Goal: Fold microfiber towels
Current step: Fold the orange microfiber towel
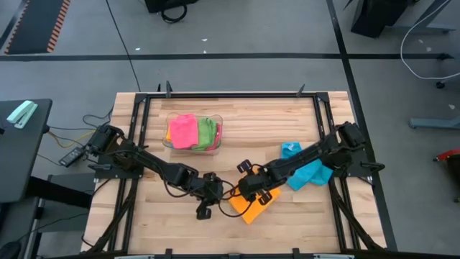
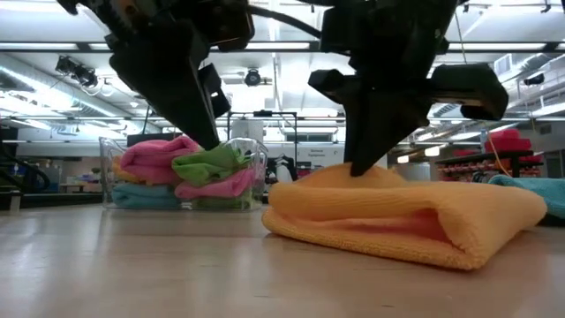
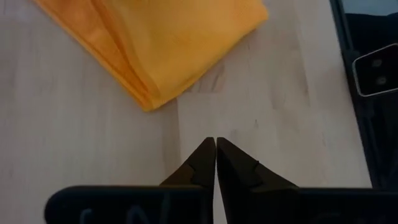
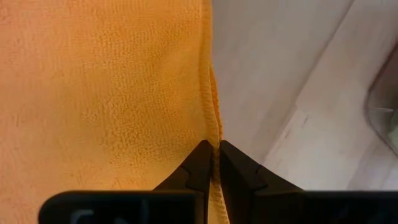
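My right gripper [image 4: 210,148] pinches the folded orange towel [image 1: 253,207] at its edge; my left gripper [image 3: 216,144], near the middle of the table, is shut and empty. The blue towel [image 1: 309,171] at two o'clock looks unfolded.

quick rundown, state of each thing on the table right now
orange microfiber towel: folded, flat on the table
left gripper: shut, empty, off the towel
right gripper: shut on the orange towel's edge
clear plastic bin: holds pink and green towels, folded and stacked
blue microfiber towel: crumpled, unfolded, under the right arm
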### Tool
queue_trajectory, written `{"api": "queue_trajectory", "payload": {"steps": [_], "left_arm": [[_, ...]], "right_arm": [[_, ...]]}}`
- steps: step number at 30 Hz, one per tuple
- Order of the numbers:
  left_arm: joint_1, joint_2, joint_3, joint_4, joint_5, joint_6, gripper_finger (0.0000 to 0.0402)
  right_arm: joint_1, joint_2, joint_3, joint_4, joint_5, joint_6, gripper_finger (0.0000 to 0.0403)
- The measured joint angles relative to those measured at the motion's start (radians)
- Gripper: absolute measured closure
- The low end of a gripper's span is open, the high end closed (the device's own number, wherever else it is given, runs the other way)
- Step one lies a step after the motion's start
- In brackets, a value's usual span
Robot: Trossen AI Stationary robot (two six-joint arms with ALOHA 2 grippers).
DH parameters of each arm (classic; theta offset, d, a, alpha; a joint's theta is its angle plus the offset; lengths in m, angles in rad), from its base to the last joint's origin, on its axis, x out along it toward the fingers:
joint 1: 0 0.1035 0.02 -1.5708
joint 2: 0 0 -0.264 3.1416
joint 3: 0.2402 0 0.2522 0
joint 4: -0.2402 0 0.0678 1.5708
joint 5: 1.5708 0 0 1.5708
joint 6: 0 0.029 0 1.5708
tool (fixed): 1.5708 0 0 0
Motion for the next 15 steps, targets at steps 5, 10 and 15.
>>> {"api": "queue_trajectory", "payload": {"steps": [5, 10, 15], "left_arm": [[0.001, 0.0, 0.0, -0.001, 0.0, 0.0, 0.0385], [0.0, 0.0, 0.0, 0.0, 0.0, -0.001, 0.0388], [0.001, 0.0, 0.0, 0.001, 0.0, -0.001, 0.0377]], "right_arm": [[-0.009, 0.0, -0.008, 0.032, -0.078, -0.024, 0.0366], [-0.01, 0.0, -0.042, 0.09, -0.078, -0.039, 0.0365], [-0.022, 0.0, -0.068, 0.107, -0.078, -0.028, 0.0365]]}}
